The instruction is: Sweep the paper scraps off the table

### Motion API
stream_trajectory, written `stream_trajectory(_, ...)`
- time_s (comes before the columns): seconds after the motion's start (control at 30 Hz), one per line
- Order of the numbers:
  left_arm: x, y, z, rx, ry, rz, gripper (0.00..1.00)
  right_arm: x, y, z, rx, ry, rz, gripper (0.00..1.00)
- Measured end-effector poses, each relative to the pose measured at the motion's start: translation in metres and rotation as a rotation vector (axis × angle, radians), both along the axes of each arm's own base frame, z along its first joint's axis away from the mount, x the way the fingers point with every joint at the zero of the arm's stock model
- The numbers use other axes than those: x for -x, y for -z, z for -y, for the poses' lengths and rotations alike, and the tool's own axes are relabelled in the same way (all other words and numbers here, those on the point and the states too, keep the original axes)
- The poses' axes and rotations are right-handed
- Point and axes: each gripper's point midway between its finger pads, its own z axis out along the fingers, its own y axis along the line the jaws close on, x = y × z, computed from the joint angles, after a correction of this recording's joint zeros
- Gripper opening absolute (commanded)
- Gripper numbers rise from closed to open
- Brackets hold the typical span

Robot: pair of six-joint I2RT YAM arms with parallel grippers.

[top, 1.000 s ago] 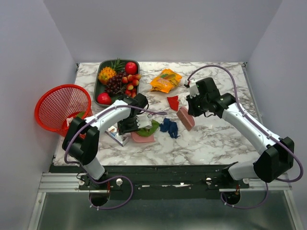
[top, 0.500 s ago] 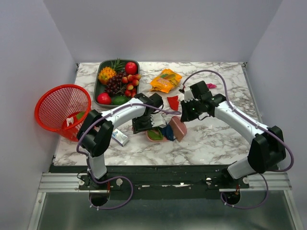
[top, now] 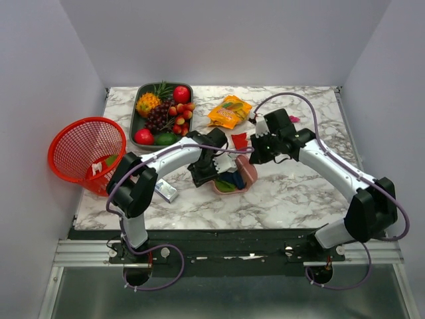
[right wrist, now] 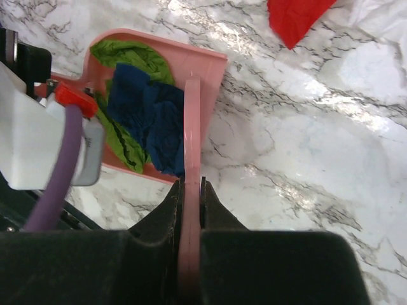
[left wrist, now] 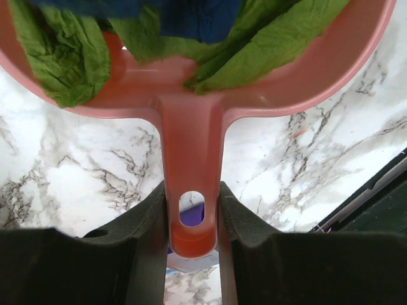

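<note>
Red mesh basket (top: 86,149) seen at far left of top view, beside counter (top: 285,193) edge. Dark fruit tray (top: 161,113) set at counter's upper left. Left gripper (left wrist: 193,216) clamped on handle of pink dustpan (left wrist: 191,121) at frame centre. Green scraps (left wrist: 63,57) and blue scraps (right wrist: 149,121) held inside pan. Right gripper (right wrist: 191,194) closed on pink flat scraper (right wrist: 191,127), placed against pan mouth. Red scrap (right wrist: 296,19) left loose on counter above pan. Magenta scrap (top: 293,119) seen further right.
</note>
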Motion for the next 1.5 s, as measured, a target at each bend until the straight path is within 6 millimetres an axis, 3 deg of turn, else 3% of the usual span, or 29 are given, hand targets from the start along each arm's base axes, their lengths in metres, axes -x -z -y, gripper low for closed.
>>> stream_trajectory(0.37, 0.005, 0.000, 0.001, 0.198, -0.011, 0.072, 0.00, 0.011, -0.022, 0.037, 0.101, -0.036, 0.204, 0.01)
stream_trajectory(0.9, -0.009, -0.004, 0.020, 0.351, 0.025, 0.165, 0.00, 0.004, -0.049, 0.051, 0.141, -0.023, 0.338, 0.01)
stream_trajectory(1.17, -0.017, -0.006, 0.025, 0.346, 0.004, 0.169, 0.00, -0.007, -0.098, 0.037, 0.048, 0.008, 0.398, 0.01)
stream_trajectory(1.3, -0.018, -0.003, 0.026, 0.342, -0.010, 0.158, 0.00, -0.002, -0.097, 0.028, 0.000, -0.004, 0.362, 0.00)
stream_trajectory(1.5, -0.025, -0.009, 0.036, 0.387, -0.009, 0.175, 0.00, -0.003, -0.079, 0.016, -0.036, 0.011, 0.262, 0.00)
